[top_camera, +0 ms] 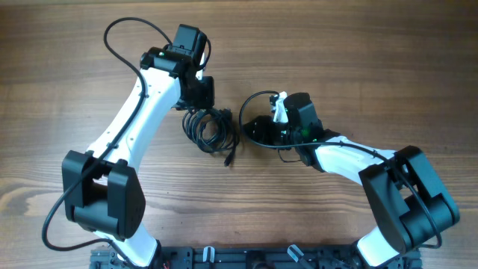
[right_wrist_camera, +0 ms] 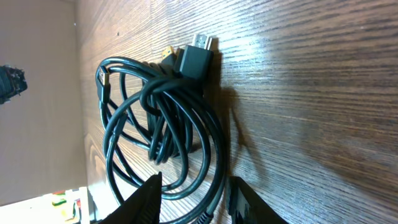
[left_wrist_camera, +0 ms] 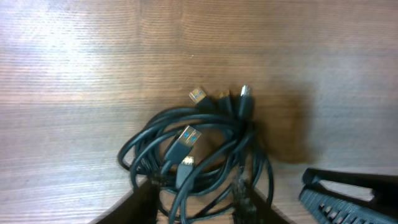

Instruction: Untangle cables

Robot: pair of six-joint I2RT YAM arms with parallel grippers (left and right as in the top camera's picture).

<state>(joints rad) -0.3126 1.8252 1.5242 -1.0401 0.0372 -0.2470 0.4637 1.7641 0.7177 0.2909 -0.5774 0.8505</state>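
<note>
Plug tips (left_wrist_camera: 198,95) clear only in wrist views; left hand (left_wrist_camera: 194,208), right hand (right_wrist_camera: 193,202) both apart astride cables (left_wrist_camera: 205,155).

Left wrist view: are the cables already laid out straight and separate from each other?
No, the cables form one bunch of overlapping loops, with several plug ends clustered at its top.

No readable text, no labels or numbers (cable plugs (left_wrist_camera: 188,142) too blurred)

Cables (top_camera: 213,128) — on the table (top_camera: 373,60)
</note>
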